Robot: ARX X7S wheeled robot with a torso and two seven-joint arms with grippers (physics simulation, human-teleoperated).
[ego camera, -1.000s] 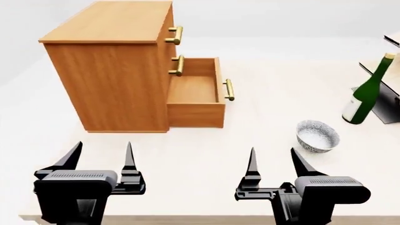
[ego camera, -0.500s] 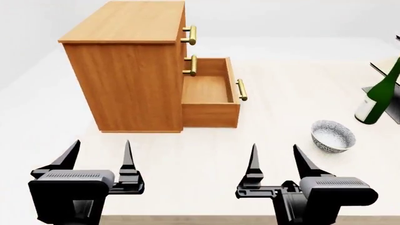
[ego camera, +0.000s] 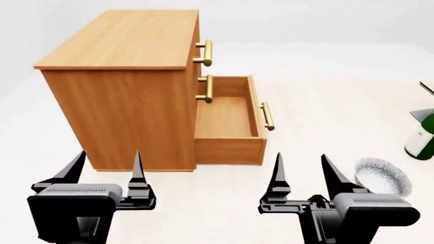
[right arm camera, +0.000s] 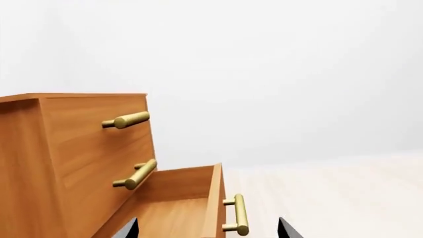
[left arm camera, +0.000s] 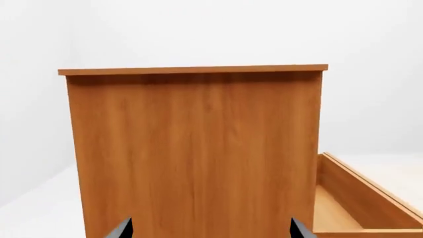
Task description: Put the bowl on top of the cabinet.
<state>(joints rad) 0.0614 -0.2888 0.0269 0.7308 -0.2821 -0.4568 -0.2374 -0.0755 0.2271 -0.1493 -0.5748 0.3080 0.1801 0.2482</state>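
Observation:
The bowl (ego camera: pixel 383 176), small, round and pale whitish-grey outside, rests on the pale table at the right of the head view, just right of my right gripper (ego camera: pixel 304 165). The orange-brown cabinet (ego camera: pixel 129 46) stands at the back left with its bottom drawer (ego camera: pixel 227 119) pulled out. My left gripper (ego camera: pixel 107 162) is open in front of the cabinet's side wall (left arm camera: pixel 195 148). My right gripper is open too, with nothing between its fingers, facing the open drawer (right arm camera: pixel 185 208). The bowl does not show in either wrist view.
A green wine bottle (ego camera: pixel 423 140) stands at the right edge, behind the bowl. Brass bar handles (ego camera: pixel 207 53) stick out from the cabinet's front. The pale table (ego camera: pixel 326 101) spreads out to the right of the cabinet.
The view has shifted forward and to the left: the cabinet looms larger and nearer, and the bowl and bottle have slid toward the right edge. Both grippers stay open.

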